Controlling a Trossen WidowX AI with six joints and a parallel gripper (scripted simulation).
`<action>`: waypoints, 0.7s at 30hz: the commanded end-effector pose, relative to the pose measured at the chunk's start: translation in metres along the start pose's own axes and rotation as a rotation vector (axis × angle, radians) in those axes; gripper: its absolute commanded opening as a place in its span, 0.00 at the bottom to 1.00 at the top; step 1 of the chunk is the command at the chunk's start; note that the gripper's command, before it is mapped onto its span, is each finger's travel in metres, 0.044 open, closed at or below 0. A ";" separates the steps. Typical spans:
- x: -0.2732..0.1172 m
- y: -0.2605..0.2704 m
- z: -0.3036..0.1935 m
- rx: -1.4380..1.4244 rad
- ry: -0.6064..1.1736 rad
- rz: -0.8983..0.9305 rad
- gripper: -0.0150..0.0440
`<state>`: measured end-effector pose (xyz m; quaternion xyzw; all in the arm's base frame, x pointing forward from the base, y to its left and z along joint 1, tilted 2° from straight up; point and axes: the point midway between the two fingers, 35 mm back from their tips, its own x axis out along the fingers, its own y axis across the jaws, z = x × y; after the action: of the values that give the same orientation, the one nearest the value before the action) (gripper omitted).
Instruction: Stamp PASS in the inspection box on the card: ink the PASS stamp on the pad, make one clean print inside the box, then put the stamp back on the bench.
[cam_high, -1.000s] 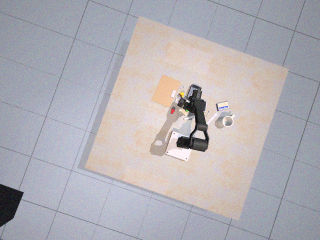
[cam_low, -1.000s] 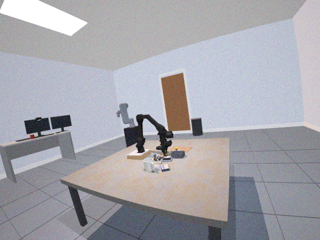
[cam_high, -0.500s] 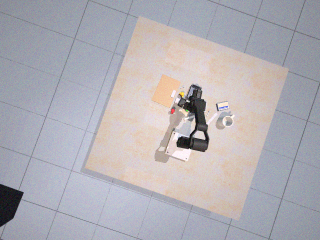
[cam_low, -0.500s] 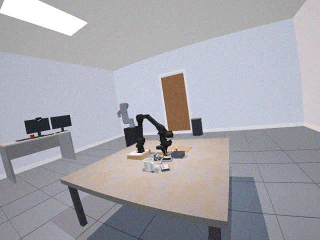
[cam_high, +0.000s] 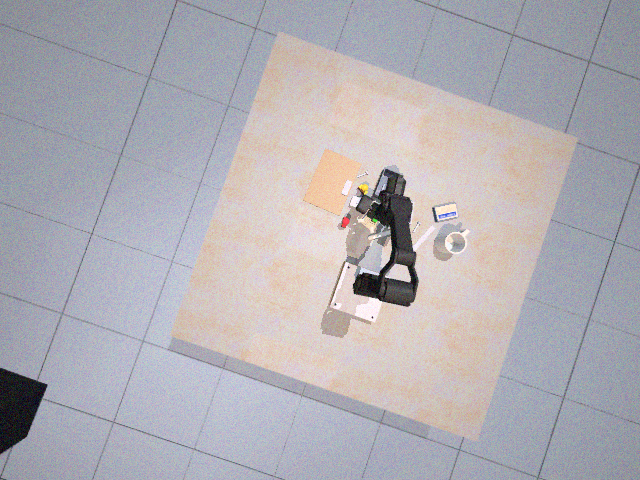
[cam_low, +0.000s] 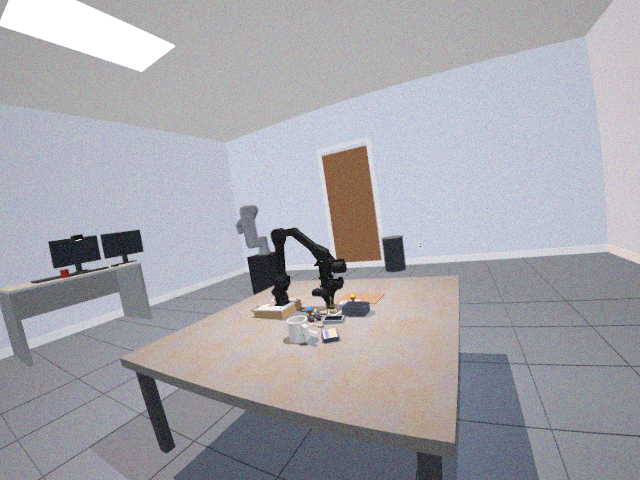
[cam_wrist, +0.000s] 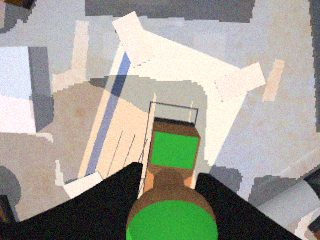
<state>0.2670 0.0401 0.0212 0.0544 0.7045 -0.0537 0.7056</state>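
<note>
My gripper (cam_high: 374, 219) (cam_low: 330, 305) (cam_wrist: 168, 178) is shut on the stamp (cam_wrist: 175, 150), which has a brown body, a green round knob and a green patch. The taped card (cam_wrist: 180, 60) lies below it, with a blue stripe on its left side. In the wrist view the stamp's front edge lies within the thin box outline (cam_wrist: 174, 105); whether its face touches the card I cannot tell. The box area under the stamp is hidden. A low tray with a dark top (cam_low: 333, 319), perhaps the ink pad, lies near the gripper.
A dark box (cam_low: 355, 308) and a yellow-knobbed thing (cam_high: 363, 188) (cam_low: 353, 297) are close to the gripper. A white mug (cam_high: 455, 242) (cam_low: 296, 330) and a small blue-marked box (cam_high: 445, 211) (cam_low: 330, 335) stand farther off. An orange sheet (cam_high: 330, 180) and a red object (cam_high: 345, 222) lie nearby.
</note>
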 end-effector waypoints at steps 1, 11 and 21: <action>-0.008 0.000 0.001 0.003 -0.006 -0.001 0.25; -0.025 0.000 0.002 0.003 -0.007 -0.001 0.25; -0.041 0.000 0.001 0.003 -0.007 -0.001 0.25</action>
<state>0.2681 0.0401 0.0553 0.0547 0.7042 -0.0539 0.7059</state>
